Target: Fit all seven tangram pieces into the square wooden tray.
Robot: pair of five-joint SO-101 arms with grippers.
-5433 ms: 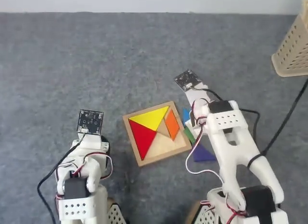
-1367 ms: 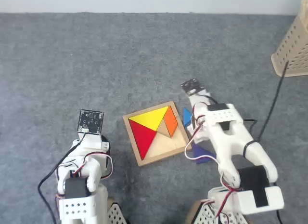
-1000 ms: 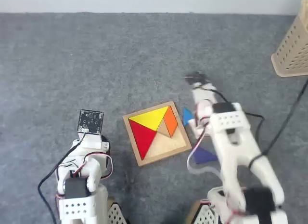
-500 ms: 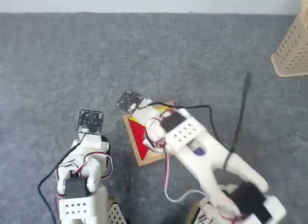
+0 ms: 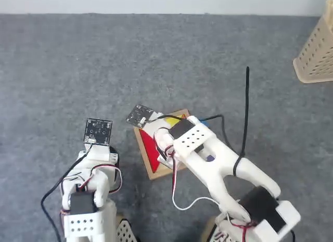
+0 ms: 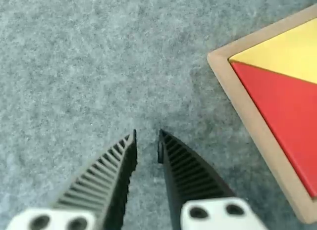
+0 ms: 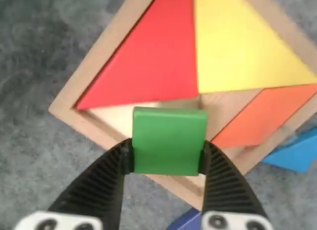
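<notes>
Right hand (image 7: 166, 153) newly above tray (image 7: 101, 53), green square (image 7: 169, 141) level in grip.

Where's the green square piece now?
In the right wrist view, the green square wooden piece is clamped in the right gripper over a bare patch of the square wooden tray, next to the red triangle and orange parallelogram.

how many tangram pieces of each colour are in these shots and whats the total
red piece: 1
yellow piece: 1
orange piece: 1
green piece: 1, held in the right claw
blue piece: 1
purple piece: 1
total: 6
</notes>
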